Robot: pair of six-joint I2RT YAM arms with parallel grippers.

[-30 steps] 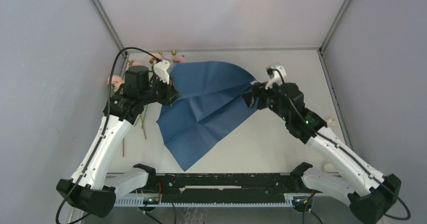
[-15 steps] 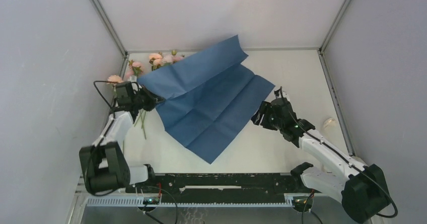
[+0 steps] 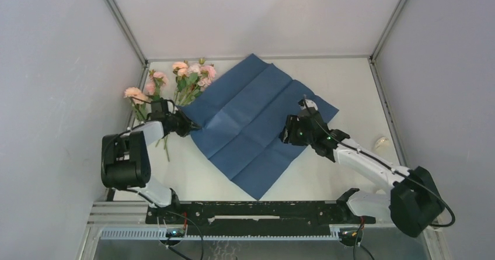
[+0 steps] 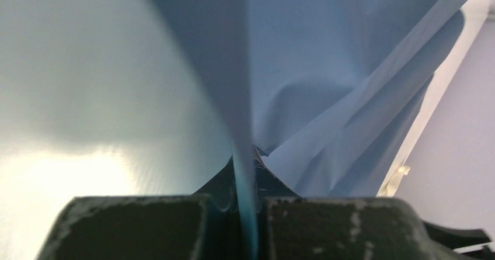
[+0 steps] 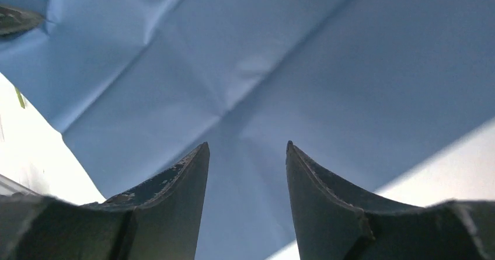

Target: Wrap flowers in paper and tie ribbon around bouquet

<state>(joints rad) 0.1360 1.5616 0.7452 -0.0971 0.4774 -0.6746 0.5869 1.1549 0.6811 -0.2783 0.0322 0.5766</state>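
The paper (image 3: 257, 120) lies spread on the table, dark blue face up, creased in a cross. My left gripper (image 3: 188, 125) is low at the sheet's left corner and shut on it. In the left wrist view the paper's edge (image 4: 245, 172) runs straight between the closed fingers of the left gripper (image 4: 246, 200). My right gripper (image 3: 290, 135) hovers over the right half of the sheet, open and empty. The right wrist view shows the right gripper (image 5: 246, 146) with only paper (image 5: 303, 61) beneath. The flowers (image 3: 190, 76), pink roses, lie at the back left beside the sheet.
A small cream-white curl (image 3: 382, 142), likely the ribbon, lies near the table's right edge. More pink blooms (image 3: 135, 93) and thin green stems (image 3: 166, 146) sit by the left wall. Grey walls close in on three sides.
The paper, held up in the air a second ago, has come down flat on the table. The left arm dropped low to the left with its corner. The right gripper moved down over the sheet.
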